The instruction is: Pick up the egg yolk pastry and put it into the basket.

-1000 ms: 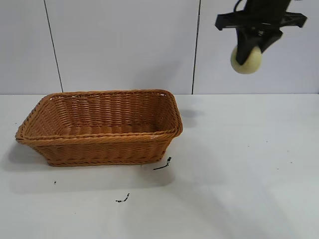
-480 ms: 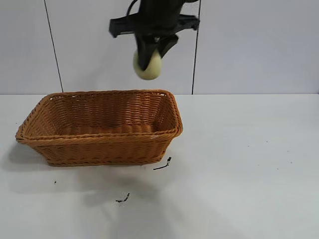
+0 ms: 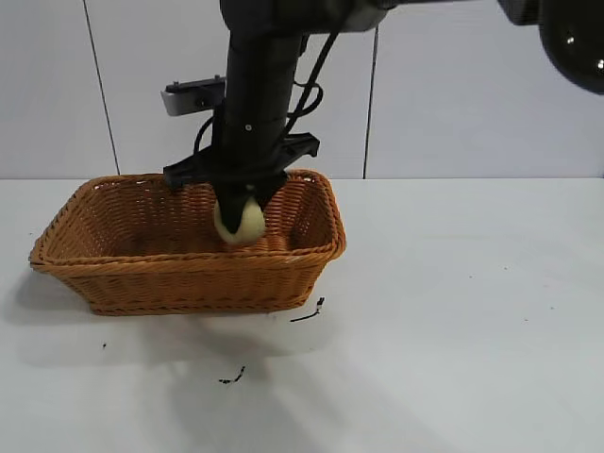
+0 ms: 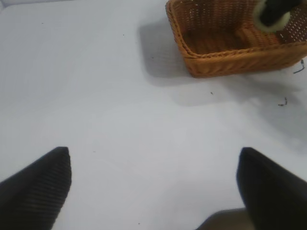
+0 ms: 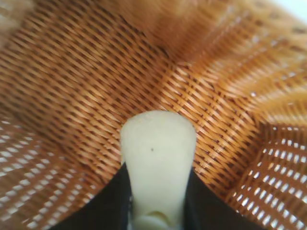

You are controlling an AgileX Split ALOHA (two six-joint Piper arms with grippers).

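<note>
Right gripper [image 3: 240, 219] clamps egg yolk pastry [image 3: 241, 223] inside basket [image 3: 189, 274] | left gripper [image 4: 153, 184] spread wide, well apart

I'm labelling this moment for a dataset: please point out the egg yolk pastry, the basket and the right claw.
egg yolk pastry [image 3: 242, 225]: exterior view, on its rounded lower part below the fingers.
basket [image 3: 189, 260]: exterior view, on the braided near rim.
right claw [image 3: 240, 209]: exterior view, midway between its fingertips, shut on the pastry.

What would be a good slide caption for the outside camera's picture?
The right gripper, shut on the egg yolk pastry, lowers it inside the wicker basket on a white table.
</note>
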